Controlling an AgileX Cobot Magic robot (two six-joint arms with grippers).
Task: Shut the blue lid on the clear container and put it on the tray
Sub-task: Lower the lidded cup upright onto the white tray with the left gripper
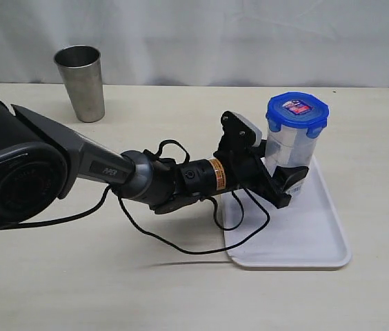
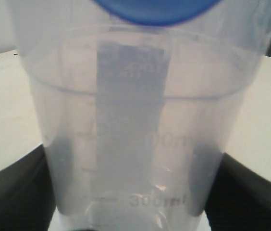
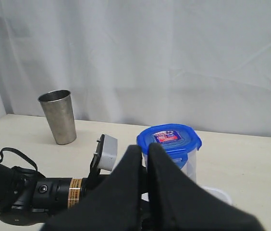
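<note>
**While the left claw (image 1: pixel 287 172) pinches the clear container (image 1: pixel 287 145), the right claw (image 3: pixel 145 161) hangs pressed together**

As we read the exterior view, the left arm (image 1: pixel 77 165) reaches in from 9 o'clock, nearly level above the table (image 1: pixel 77 276). Its fingers (image 1: pixel 292 181) clasp the container's lower half from either side. The blue lid (image 1: pixel 297 112) caps the container's mouth. Upright, the container is over the tray (image 1: pixel 312 234); we cannot tell whether its base touches. The steel cup (image 1: pixel 81 81) stands at 10 o'clock, well apart.
</note>
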